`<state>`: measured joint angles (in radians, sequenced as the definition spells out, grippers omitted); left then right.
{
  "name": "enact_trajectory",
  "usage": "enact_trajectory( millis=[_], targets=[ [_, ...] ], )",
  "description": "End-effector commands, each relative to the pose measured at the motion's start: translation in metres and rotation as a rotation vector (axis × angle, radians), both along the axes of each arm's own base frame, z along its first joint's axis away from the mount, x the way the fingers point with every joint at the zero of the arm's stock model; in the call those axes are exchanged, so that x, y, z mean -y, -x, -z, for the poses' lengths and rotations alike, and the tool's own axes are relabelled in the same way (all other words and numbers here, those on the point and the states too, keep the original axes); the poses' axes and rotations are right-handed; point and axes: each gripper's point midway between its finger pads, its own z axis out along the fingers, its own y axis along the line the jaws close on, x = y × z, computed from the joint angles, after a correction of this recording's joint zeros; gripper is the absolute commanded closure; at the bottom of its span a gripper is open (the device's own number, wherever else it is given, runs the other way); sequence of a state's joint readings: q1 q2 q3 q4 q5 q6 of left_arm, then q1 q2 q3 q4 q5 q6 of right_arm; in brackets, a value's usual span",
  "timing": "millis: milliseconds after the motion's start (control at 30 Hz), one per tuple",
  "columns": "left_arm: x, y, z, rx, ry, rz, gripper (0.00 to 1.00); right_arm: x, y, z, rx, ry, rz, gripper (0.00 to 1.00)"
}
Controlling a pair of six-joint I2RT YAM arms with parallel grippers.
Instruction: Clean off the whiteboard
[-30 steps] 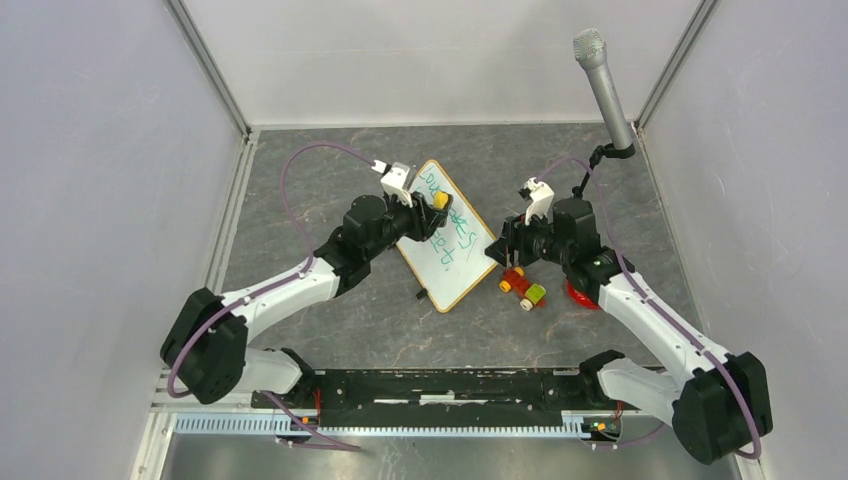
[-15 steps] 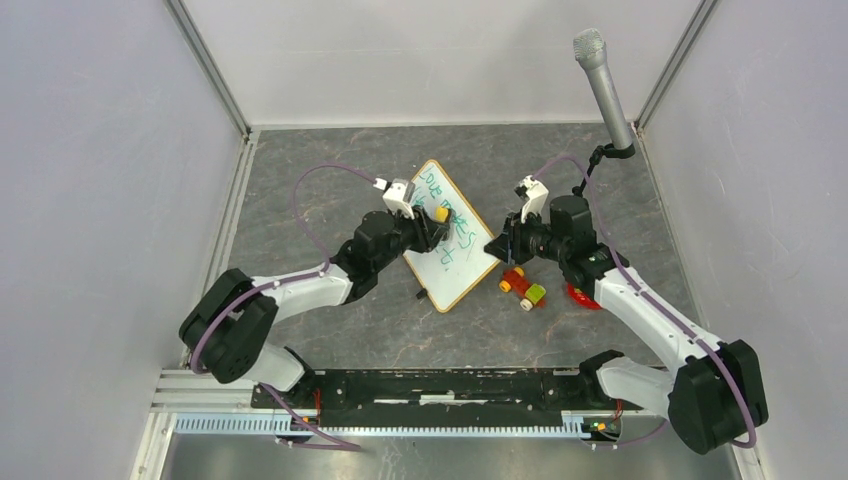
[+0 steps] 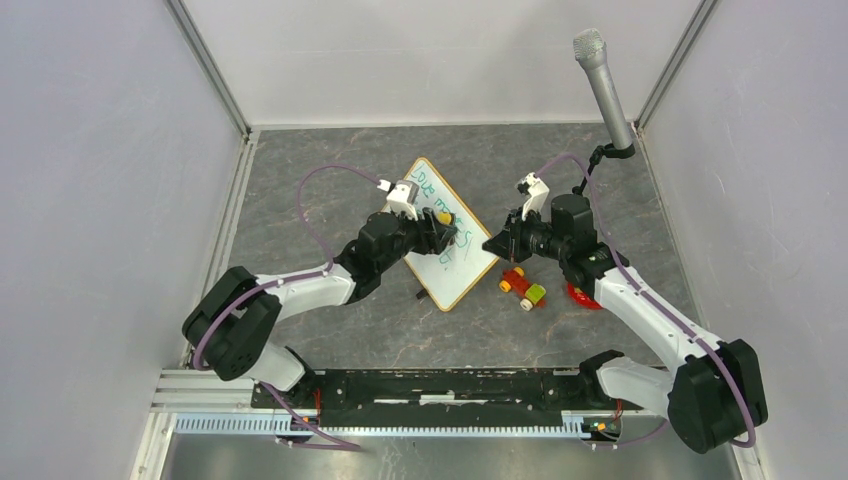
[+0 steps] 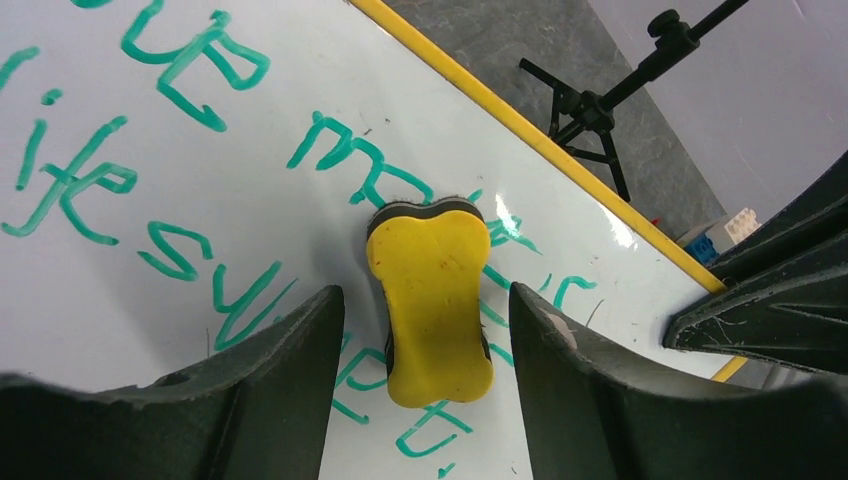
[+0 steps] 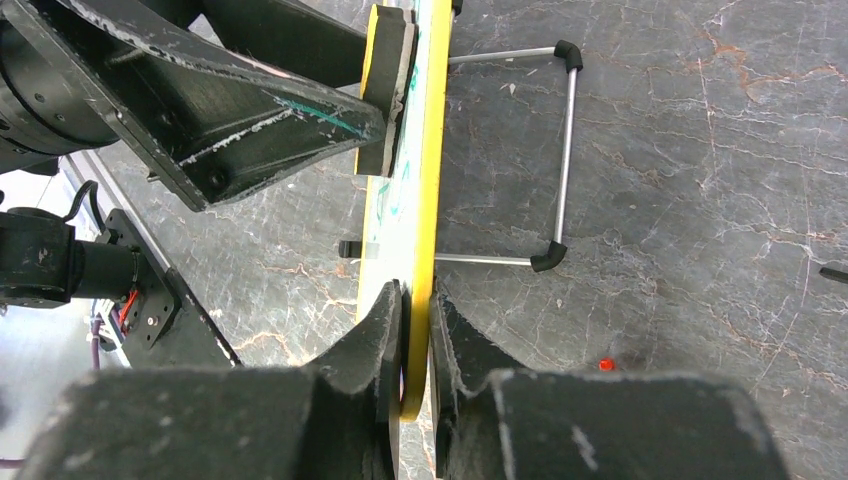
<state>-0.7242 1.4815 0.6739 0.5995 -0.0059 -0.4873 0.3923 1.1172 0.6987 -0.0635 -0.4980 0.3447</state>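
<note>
Your left gripper (image 4: 425, 295) is spread, its fingers standing off either side of the yellow eraser (image 4: 432, 310) without touching it. The eraser rests flat against the whiteboard (image 3: 458, 268) on its own. Your right gripper (image 5: 417, 300) is pressed onto the board's thin wooden edge, at its 3 o'clock corner in the overhead view.

The board stands propped on its wire feet (image 5: 567, 150) near the middle of the table (image 3: 330, 190), and the green writing (image 4: 190, 70) is not yet wiped.

The first risk is the eraser. Nothing grips it on a sloped face, so it may slide down or fall off before you close. If you close off-centre, one finger could push it sideways rather than catch it.

The second risk is the board. Your right pinch is narrow and sits at one corner, so a hard wipe from the left arm, which comes in from 8 o'clock, could swing the board about that corner or pull the edge out of the jaws. It could also rock the board back on its feet. If it skids, it would probably hit the toy blocks (image 3: 523, 287) just off its 4 o'clock side.
</note>
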Motion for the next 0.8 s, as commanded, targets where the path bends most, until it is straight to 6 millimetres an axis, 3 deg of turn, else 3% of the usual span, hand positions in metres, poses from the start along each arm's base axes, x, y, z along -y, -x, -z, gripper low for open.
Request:
enact_trajectory(
  millis=[0, 233, 533, 700, 767],
  targets=[
    [-0.008, -0.009, -0.028, 0.075, 0.03, -0.06, 0.36, -0.004, -0.007, -0.012, 0.064, -0.002, -0.022, 0.88],
    [0.001, -0.009, -0.025, 0.066, 0.035, -0.03, 0.5, -0.005, -0.006, -0.012, 0.059, -0.006, -0.028, 0.88],
    [0.009, -0.011, -0.02, 0.063, 0.008, 0.009, 0.58, -0.005, -0.007, -0.012, 0.062, -0.006, -0.032, 0.92],
    [0.035, 0.004, -0.026, 0.09, 0.031, 0.174, 0.7, -0.006, -0.008, -0.012, 0.065, -0.003, -0.036, 0.96],
    [0.043, 0.012, -0.028, 0.113, 0.032, 0.225, 0.71, -0.006, -0.009, -0.012, 0.065, -0.001, -0.032, 0.98]
  ],
)
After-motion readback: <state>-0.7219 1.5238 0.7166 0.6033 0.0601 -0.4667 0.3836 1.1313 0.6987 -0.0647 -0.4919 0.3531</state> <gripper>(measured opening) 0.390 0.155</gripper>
